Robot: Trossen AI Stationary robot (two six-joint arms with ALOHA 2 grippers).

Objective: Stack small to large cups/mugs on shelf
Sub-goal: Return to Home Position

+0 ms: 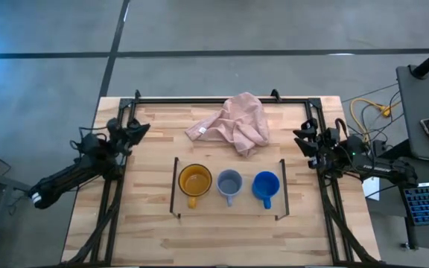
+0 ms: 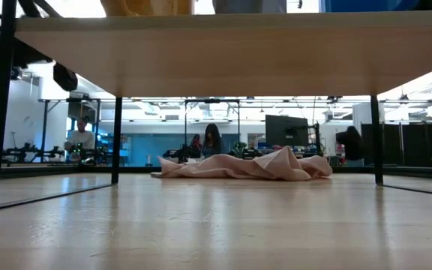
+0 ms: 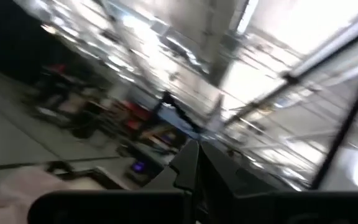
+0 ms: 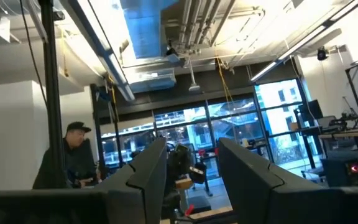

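Note:
Three mugs stand side by side in a row on the shelf [image 1: 229, 205], a light board with black rails at its short ends. The yellow-orange mug [image 1: 195, 180] is on the left, the grey mug [image 1: 229, 183] in the middle and the blue mug [image 1: 265, 185] on the right, each upright on its base with its handle toward the near edge. My left gripper [image 1: 138, 131] is shut and hovers at the table's left edge. My right gripper [image 1: 302, 139] is open at the right edge. Both are far from the mugs. In the low view the shelf [image 2: 201, 52] spans the top.
A crumpled pink cloth [image 1: 233, 123] lies on the tabletop behind the shelf, toward the far edge, and shows in the low view as the cloth [image 2: 246, 166]. Bare wood lies on both sides of the shelf and along the near edge. People sit in the room beyond.

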